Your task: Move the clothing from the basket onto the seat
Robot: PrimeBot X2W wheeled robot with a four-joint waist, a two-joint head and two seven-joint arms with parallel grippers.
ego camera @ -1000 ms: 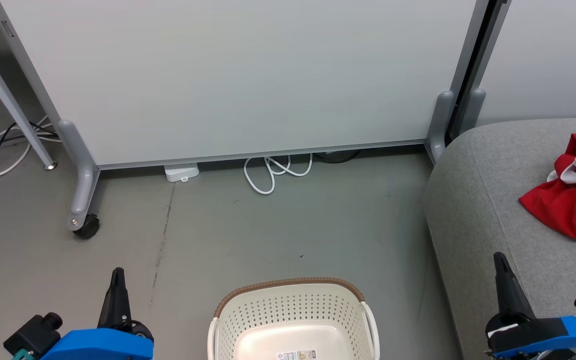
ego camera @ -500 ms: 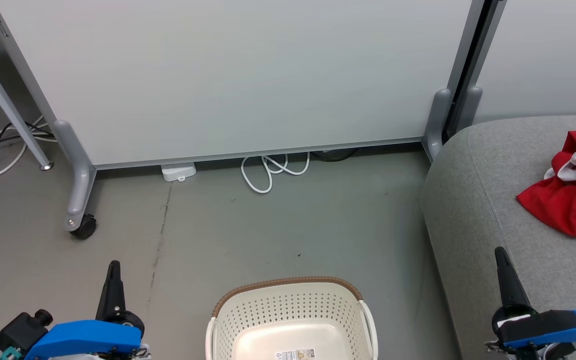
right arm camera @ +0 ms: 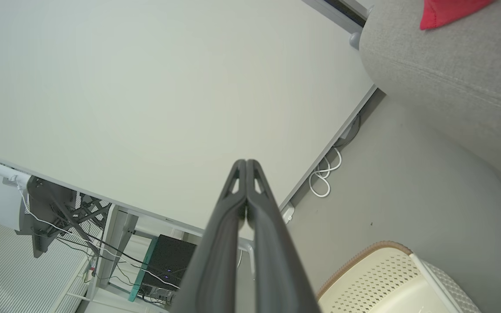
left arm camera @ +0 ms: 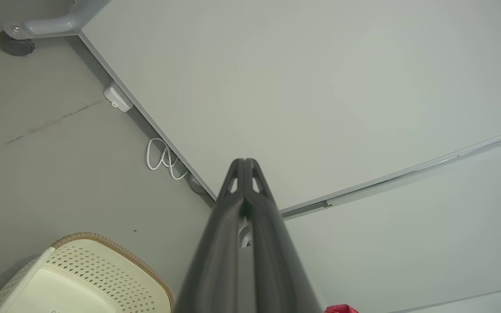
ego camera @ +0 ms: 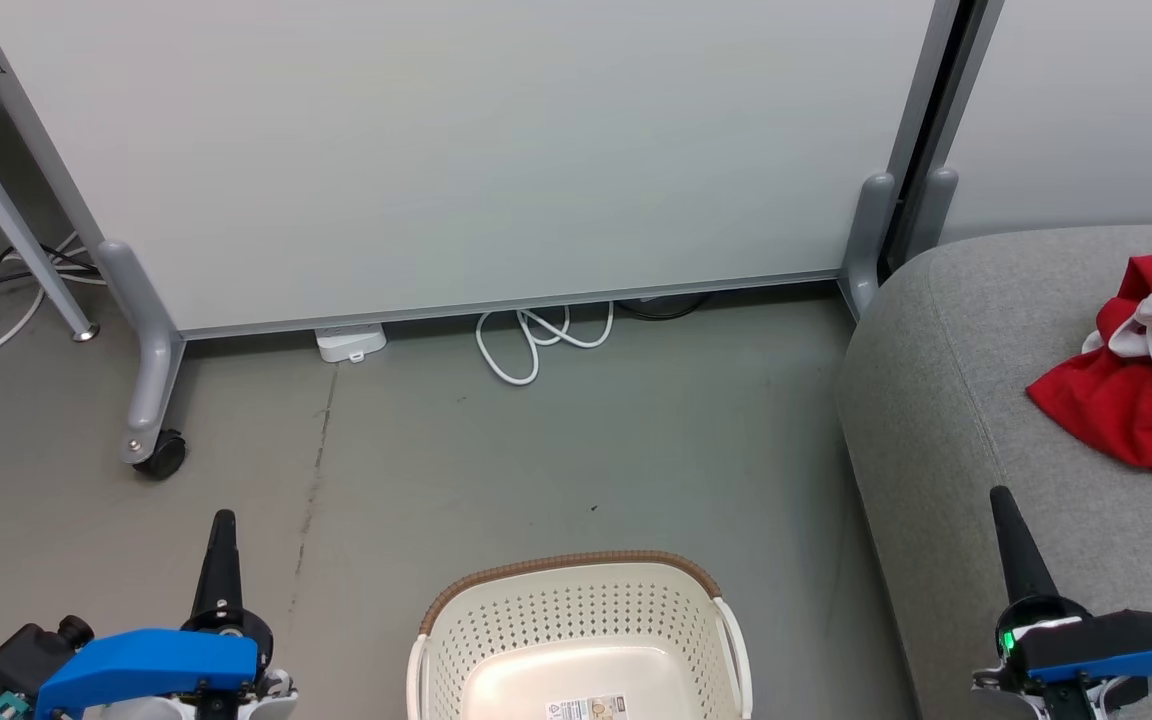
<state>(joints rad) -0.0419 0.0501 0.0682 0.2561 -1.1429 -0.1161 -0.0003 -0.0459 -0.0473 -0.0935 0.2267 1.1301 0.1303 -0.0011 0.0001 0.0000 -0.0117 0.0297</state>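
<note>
Both arms are up and carrying nothing. The left gripper [ego camera: 222, 518] hangs over the floor to the left of the basket [ego camera: 568, 563], its two dark fingers pressed together, and the left wrist view confirms no gap at the tips. The right gripper [ego camera: 1000, 494] is pinched shut in the same way, poised over the near corner of the seat [ego camera: 936, 400]. The clothing [ego camera: 1126, 410] is on the seat, a red heap with white trim well in from the rounded left edge but cut off by the picture's right side. The basket's pale floor with the barcode sticker [ego camera: 588, 709] looks bare, so the job reads as not done yet. Here's the catch: the near part of the basket runs out of the picture, and I can't tell whether that red heap is one garment or two, so a piece tucked against the near wall could be missed. For the reach to the heap, those closed fingers have to spread first, or they'll just poke the cloth and push it around. A low swing of the right arm could also clip the basket's white handle [ego camera: 733, 640] and skid the light tub across the floor, and a careless brush over the seat might drag the heap along.
</note>
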